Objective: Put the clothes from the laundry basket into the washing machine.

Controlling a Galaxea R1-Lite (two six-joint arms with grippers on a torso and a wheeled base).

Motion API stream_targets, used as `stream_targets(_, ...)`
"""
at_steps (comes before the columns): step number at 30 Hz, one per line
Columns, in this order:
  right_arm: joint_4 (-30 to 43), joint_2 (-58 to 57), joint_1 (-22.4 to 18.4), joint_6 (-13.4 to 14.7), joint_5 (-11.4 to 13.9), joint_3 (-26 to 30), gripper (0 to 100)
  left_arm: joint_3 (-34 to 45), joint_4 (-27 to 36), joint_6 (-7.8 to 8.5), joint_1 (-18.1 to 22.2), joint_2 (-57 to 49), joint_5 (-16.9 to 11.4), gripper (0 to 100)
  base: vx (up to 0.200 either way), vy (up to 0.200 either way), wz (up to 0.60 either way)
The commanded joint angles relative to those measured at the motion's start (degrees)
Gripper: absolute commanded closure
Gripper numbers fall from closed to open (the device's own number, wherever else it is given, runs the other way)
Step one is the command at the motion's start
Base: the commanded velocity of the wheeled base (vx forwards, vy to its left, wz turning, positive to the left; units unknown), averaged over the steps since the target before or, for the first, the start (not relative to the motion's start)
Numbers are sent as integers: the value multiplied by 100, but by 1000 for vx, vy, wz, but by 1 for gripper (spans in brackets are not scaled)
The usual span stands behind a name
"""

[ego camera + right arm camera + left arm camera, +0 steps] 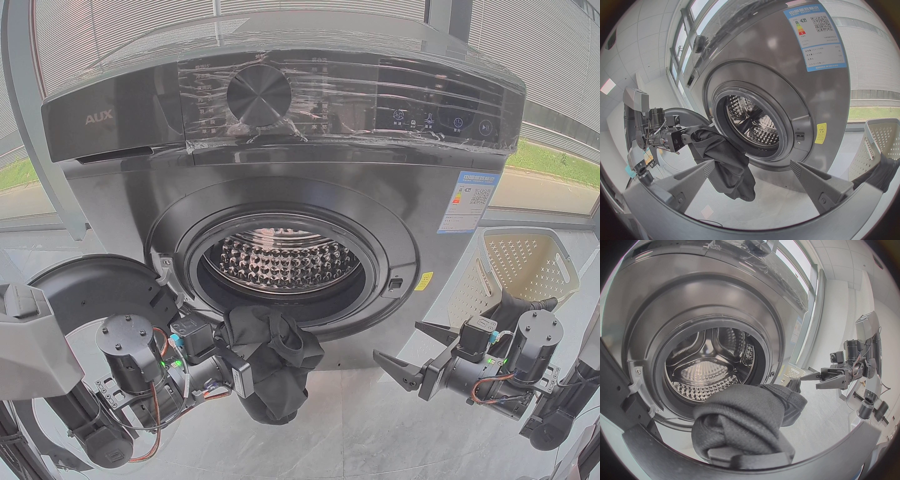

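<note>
Loading step, judged about midway. Washing machine (281, 187) straight ahead of both grippers, door (94, 287) swung open beside and behind the left gripper (239, 377). Next, probably: push forward and a little up over the lower rim of the opening, deep into the drum (281, 262), then let go. Calls for lifting the hanging tail clear of that rim, else likely to snag or slide out onto the floor (362, 425).

Drum just beyond the left gripper's tips: bare metal, no clothes inside as far as can be seen. Laundry basket (531, 262) behind and outboard of the right gripper (407, 350), tilted beside the machine's flank, with one more dark garment (519, 309) draped at its near edge.

Black garment (275, 356) clamped in the left gripper, bunched at the fingers, the rest drooping below, level with the opening's lower rim and not yet inside. Right gripper spread wide, holding nothing, well apart from the held garment.
</note>
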Motion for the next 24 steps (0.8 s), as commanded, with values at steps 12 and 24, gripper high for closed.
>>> stream_targets(12,-3,-138,45,-27,2,26,0,-118,-23,20,-2,7,10,100,0,0,0)
stream_targets(24,-3,-217,221,-36,19,88,0,-1269,-14,64,-178,1352,10,100,0,0,0)
